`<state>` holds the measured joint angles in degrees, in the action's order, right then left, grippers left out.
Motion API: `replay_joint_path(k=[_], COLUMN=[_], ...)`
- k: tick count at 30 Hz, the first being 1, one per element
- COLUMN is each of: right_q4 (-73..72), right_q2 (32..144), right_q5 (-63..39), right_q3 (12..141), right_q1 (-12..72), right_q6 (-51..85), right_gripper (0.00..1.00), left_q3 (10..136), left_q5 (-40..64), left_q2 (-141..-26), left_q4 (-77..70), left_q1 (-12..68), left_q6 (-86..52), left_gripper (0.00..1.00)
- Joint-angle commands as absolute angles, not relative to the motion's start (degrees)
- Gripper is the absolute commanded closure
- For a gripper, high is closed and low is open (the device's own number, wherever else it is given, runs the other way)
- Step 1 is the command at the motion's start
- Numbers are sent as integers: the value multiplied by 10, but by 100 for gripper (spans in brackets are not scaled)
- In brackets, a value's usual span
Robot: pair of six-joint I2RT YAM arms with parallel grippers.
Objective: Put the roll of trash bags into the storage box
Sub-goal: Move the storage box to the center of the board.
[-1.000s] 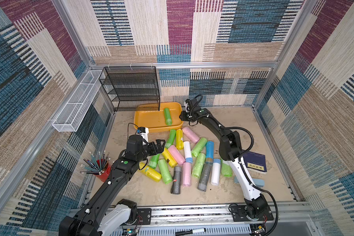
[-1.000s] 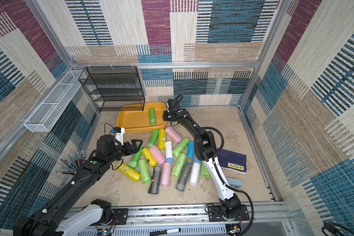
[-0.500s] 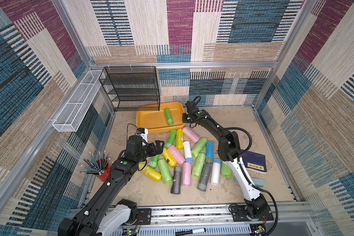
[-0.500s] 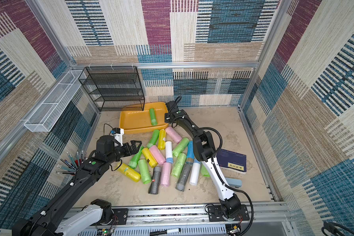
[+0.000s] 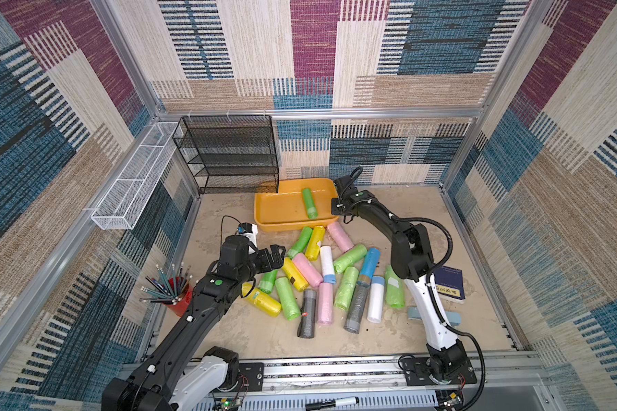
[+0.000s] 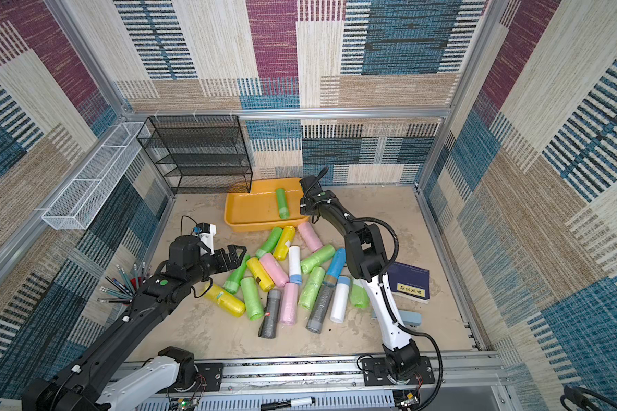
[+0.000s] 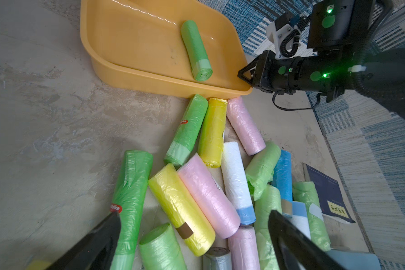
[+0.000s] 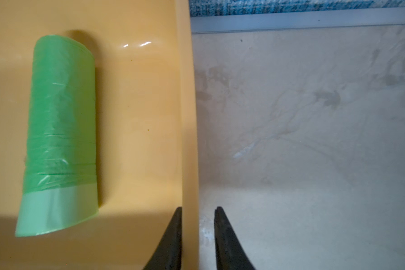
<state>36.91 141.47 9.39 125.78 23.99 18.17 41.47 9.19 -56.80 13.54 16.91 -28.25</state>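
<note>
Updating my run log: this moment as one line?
left gripper: open, over rolls | right gripper: jaws shut on box rim | green roll: in box

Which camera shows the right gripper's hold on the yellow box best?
Right wrist view: the right gripper straddles the box wall, one finger each side. The left wrist view shows it side-on at the rim; both top views show it small.
</note>
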Motion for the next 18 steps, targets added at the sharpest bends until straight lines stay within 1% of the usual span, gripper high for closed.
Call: replay_joint_path(k=[1, 6, 10, 18], right_q4=[359, 328, 319, 282], right_q2=[1381, 1332, 1302, 1250], right_q5=[114, 116, 146, 153], right_q3=[1206, 1123, 1068, 966], right_q1=[229, 215, 214, 214], right_q6=[178, 170, 160, 156], right_gripper=[76, 78, 83, 83], left_q3=[422, 422, 421, 420], left_q5=[84, 77, 73, 62], left_q2=[-570, -571, -569, -564], left_q4=[138, 141, 143, 147], left_q1=[169, 169, 169, 169], left_q6=[-270, -267, -266, -261], left_gripper=[1, 1, 1, 1])
